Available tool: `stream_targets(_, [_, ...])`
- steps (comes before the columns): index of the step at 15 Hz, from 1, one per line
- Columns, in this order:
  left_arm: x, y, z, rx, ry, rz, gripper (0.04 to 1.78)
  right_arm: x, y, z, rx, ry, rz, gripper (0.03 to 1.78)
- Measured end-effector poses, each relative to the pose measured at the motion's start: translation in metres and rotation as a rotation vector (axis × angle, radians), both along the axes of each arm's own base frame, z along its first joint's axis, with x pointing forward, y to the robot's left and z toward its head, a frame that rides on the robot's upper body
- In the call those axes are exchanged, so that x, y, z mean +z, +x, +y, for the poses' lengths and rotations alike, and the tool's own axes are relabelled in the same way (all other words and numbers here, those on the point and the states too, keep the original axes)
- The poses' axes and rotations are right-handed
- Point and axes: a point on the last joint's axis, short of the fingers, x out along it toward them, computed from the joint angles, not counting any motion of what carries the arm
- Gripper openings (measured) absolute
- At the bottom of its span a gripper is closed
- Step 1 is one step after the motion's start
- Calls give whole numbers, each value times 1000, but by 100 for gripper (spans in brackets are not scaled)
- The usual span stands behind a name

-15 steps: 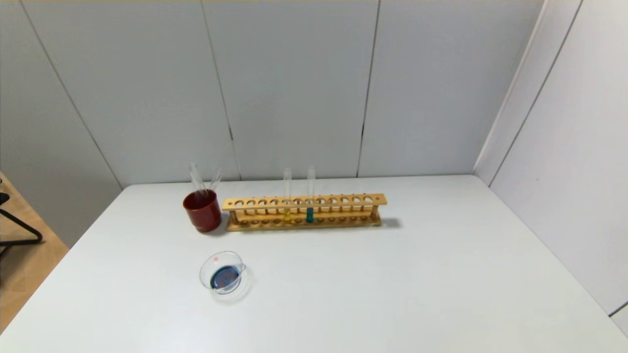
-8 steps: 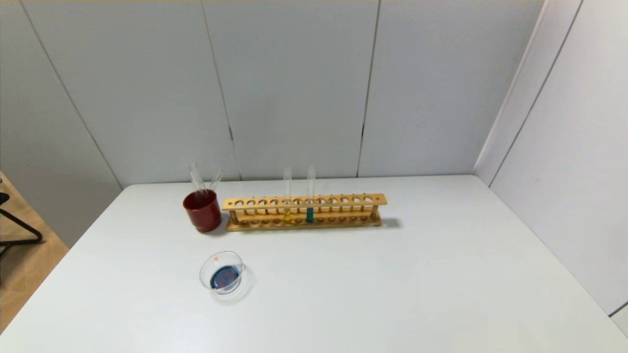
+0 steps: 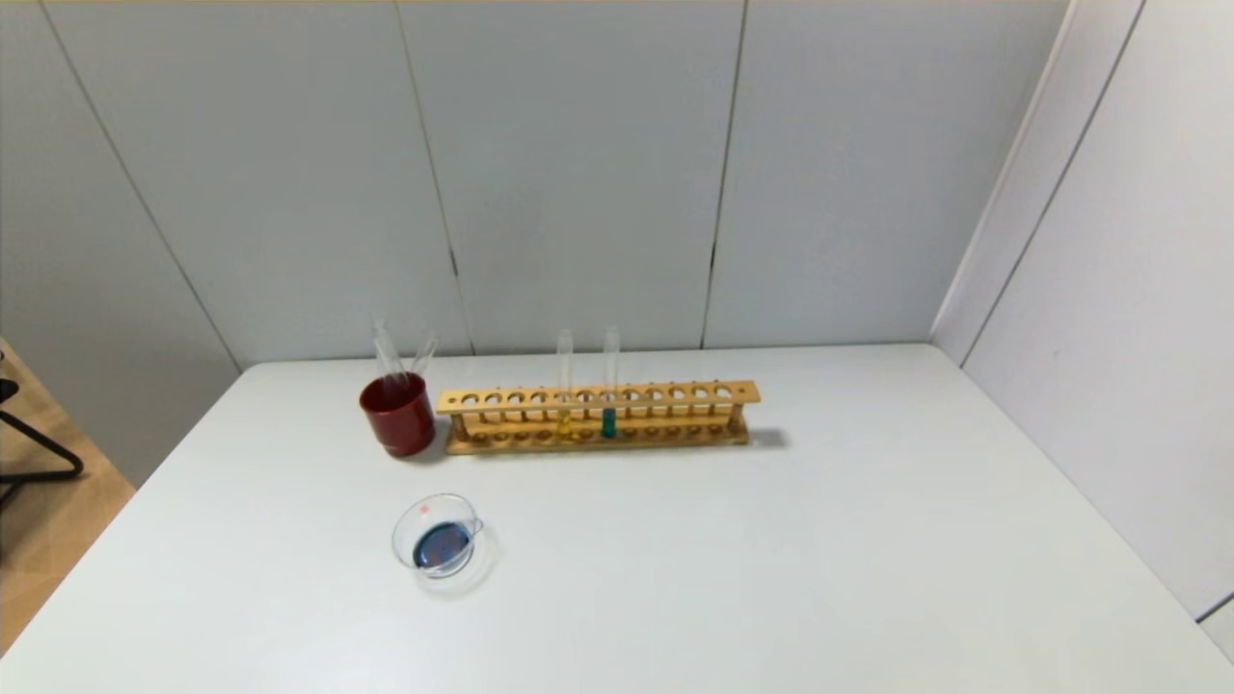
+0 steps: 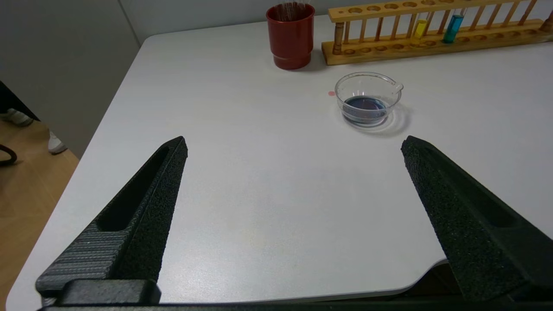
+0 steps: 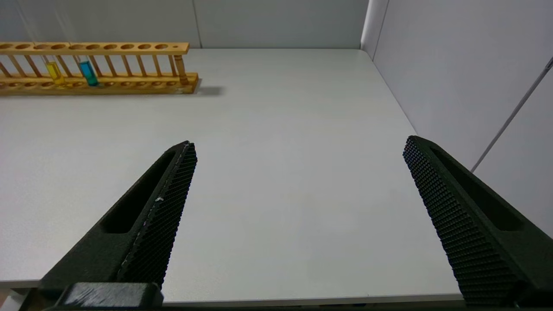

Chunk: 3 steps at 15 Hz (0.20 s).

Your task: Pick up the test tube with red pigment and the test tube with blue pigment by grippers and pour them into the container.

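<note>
The container [image 3: 434,497], a small clear glass dish with a pouring lip, stands on the white table at the front left and holds a dark blue pool. It shows again in the left wrist view as the dish [image 4: 366,74], well ahead of my left gripper [image 4: 294,140], which hangs open and empty over the table's near left edge. My right gripper [image 5: 299,141] is open and empty over the near right edge. Neither gripper shows in the head view. No test tube with red pigment is in view. Two clear tubes [image 3: 388,349] lean in a dark red cup [image 3: 398,414], their lower ends hidden.
A wooden rack [image 3: 598,395] stands at the back, right of the cup, holding a yellow-liquid tube [image 3: 564,424] and the test tube [image 3: 608,422] with blue pigment. Walls close the back and right. A small pink spot [image 4: 331,93] marks the table beside the dish.
</note>
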Motion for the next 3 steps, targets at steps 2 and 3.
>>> stream_targets(2, [0,0,0,0,-6,-7,174,0,0,0,0,0,0,175])
stream_targets(3, [0,1,0,3,-14,-17,174,0,0,0,1,5,-1,175])
